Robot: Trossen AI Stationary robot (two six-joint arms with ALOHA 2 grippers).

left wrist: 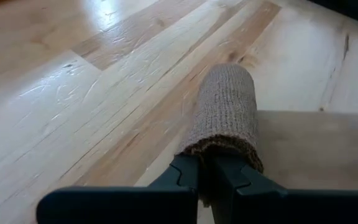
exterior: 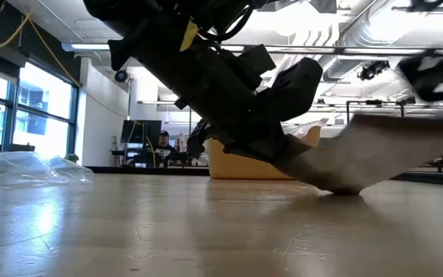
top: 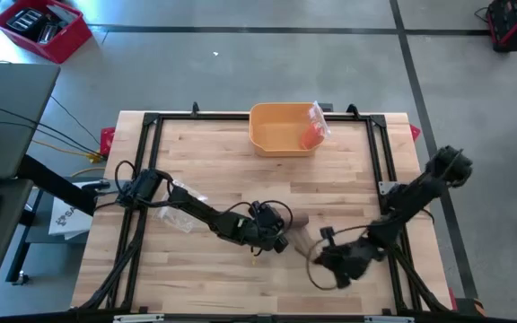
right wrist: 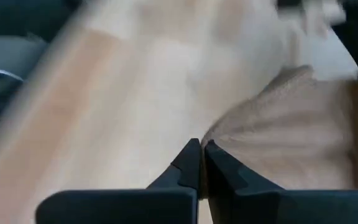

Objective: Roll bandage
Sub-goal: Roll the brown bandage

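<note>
On the wooden table (top: 205,148), the left gripper (left wrist: 207,171) pinches the rolled end of a tan knit bandage (left wrist: 225,115); its ribbed weave shows only in the left wrist view. Right of it, the right gripper (right wrist: 199,152) is closed beside the flat strip, hold unclear.

Tan ribbed-knit bandage (left wrist: 225,112), pale wood-grain table (top: 223,152), yellow-orange bin (top: 281,128), black arms, red crate (top: 41,27)

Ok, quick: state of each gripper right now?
Left gripper: shut on the rolled bandage.
Right gripper: shut on the bandage's loose end.
</note>
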